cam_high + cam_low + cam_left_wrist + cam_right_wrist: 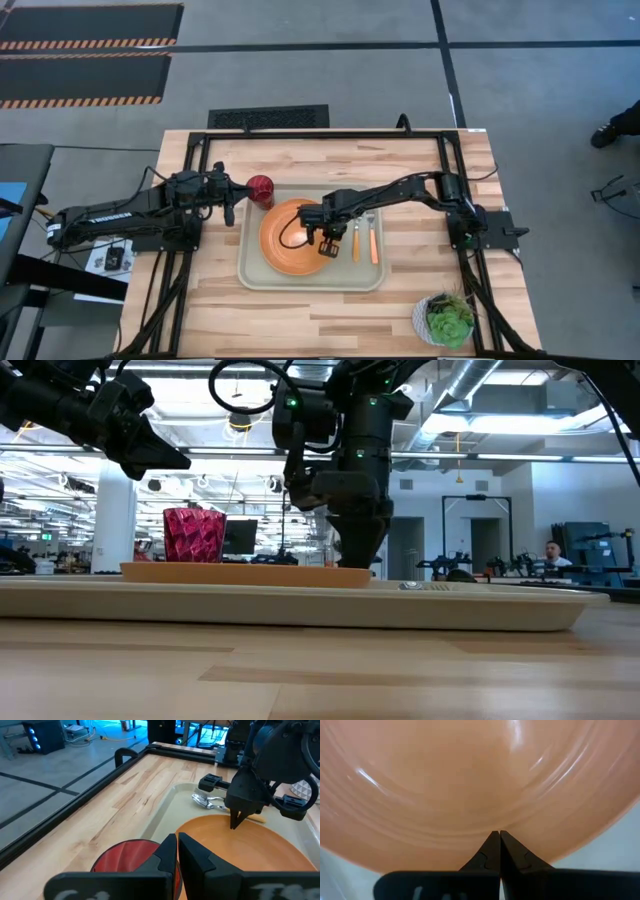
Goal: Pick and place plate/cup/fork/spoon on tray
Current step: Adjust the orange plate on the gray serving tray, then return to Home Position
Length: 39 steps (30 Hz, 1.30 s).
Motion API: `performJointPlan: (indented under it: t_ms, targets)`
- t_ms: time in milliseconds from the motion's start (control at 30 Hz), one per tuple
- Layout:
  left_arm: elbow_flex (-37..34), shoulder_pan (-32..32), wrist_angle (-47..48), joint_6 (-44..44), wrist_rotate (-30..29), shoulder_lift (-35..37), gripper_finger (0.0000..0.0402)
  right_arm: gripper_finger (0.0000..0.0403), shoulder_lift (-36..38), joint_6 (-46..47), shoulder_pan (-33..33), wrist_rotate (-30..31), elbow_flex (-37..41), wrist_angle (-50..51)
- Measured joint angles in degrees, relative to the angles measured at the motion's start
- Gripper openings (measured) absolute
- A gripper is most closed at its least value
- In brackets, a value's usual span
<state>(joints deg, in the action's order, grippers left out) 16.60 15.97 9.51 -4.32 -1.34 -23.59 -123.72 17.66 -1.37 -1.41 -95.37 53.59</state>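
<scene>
The orange plate (290, 240) lies flat in the left half of the pale tray (310, 282). The fork and the spoon lie side by side on the tray's right part (364, 242); the fork is the right one. The dark red cup (260, 188) stands upright at the tray's far left corner. My right gripper (328, 245) is shut and points down over the plate's right part. My left gripper (232, 207) is shut and empty, above and to the left of the cup (195, 535). My right gripper's shut fingertips (355, 563) point down from above at the plate's inner surface, near its right rim (530, 820). I cannot tell whether they touch it. The plate lies flat on the tray.
A white pot with a green plant (443, 320) stands at the table's near right corner. A black frame (300, 133) runs along the table's far edge and sides. Bare wood lies in front of the tray (310, 320).
</scene>
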Motion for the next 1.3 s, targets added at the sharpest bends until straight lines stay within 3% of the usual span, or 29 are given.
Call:
performJointPlan:
  t_ms: [867, 1033, 1300]
  targets:
    - [0.0, 0.0, 0.03, -0.02, 0.02, 0.0, 0.0006, 0.0016, 0.02, 2.42, 0.22, 2.97, -1.94, 4.54]
    - [0.0, 0.0, 0.0, -0.02, 0.16, 0.03, 0.0006, 0.001, 1.01, -1.33, -0.31, 5.1, -3.8, 2.88]
    - [0.0, 0.0, -0.58, 0.2, 3.09, 1.81, 0.0006, 0.0003, 3.28, -11.66, 0.3, 5.84, -3.79, -8.93]
